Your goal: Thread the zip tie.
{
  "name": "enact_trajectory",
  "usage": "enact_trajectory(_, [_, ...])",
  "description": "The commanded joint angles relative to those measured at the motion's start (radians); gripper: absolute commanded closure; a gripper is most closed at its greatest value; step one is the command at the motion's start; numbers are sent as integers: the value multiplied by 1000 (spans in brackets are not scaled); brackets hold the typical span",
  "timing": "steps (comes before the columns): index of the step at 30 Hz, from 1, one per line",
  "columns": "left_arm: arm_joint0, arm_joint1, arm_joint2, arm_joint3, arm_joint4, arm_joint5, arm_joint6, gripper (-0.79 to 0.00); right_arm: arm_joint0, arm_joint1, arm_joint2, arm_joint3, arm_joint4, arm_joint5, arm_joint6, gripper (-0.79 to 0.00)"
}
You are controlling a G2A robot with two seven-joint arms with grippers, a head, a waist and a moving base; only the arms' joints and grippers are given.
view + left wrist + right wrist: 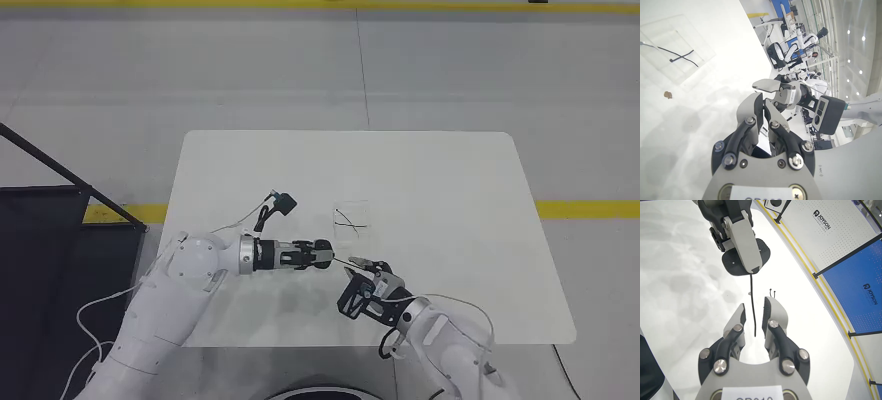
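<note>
1. Holds one end of a black zip tie in the left tool, clenched on it, with the strap sticking out free toward the other arm, apparently to offer up the loose end.
2. Sets the right tool released around that free end, one jaw on each side and neither touching the strap; looks lined up to close on it.
3. Brings both tools nearly tip to tip above the near part of the desk, probably because so short a strap must lie within reach of both.
4. Cannot tell which end sits in the left tool: nothing of it shows between the pads.
5. Leaves two spare ties lying crossed on a clear sheet on the desk, well apart from the tools; likely laid flat there as stock, easy to pick from.
6. Judged as a second grip on the strap, ahead of any threading: no loop formed, no tail through a head yet.
7. Calls for a gentle, centred close next; would risk the thin strap bending aside and slipping off the pads if taken off-centre.
</note>
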Motion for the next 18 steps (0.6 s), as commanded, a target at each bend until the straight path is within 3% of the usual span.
enact_trajectory(1, [0,2,1,0,-2,0,2,0,3,-1,-2,1,1,-2,2,-34])
enact_trajectory(3, [0,3,2,0,-2,1,4,0,4,-1,-3,1,2,-2,4,0])
enact_trajectory(10, [2,7,5,-1,-12,-3,21,-12,4,-2,-2,3,6,3,10,0])
enact_trajectory(11, [3,8,4,-1,-19,-5,23,-154,4,-2,-3,2,6,4,13,0])
enact_trajectory(13, [5,10,0,-2,-30,-8,28,-336,3,-3,-2,1,10,9,17,0])
enact_trajectory(15, [8,11,-4,-2,-39,-13,36,-388,2,-4,-1,-1,17,19,23,0])
enact_trajectory(18, [16,14,-13,0,-55,-23,52,-597,1,-5,2,-3,30,24,28,0])
